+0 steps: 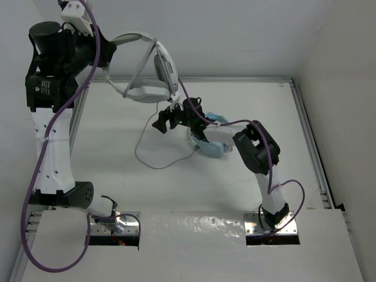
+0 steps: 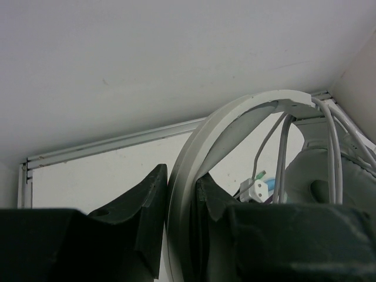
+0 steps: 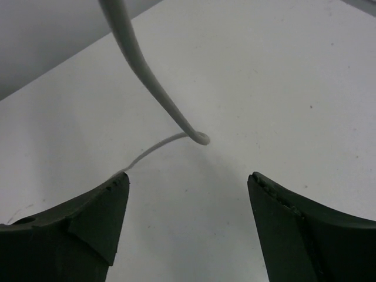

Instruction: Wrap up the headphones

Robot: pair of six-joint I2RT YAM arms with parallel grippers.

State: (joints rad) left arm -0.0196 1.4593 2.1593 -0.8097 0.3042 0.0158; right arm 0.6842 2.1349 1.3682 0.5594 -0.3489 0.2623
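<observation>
left gripper (image 2: 179, 188) clamped on the headband (image 2: 235, 114), holding the headphones (image 1: 147, 88) up off the table (image 1: 264, 117) at back left. right gripper (image 3: 188, 176) jaws wide apart, nothing in them. the cable (image 3: 147, 70) hangs just ahead of its tips. looks like a few turns already lie across the headband, hard to count from the wrist view. long slack loop on the table, so i'd call the wrap partway: the rest is left to wind.
</observation>
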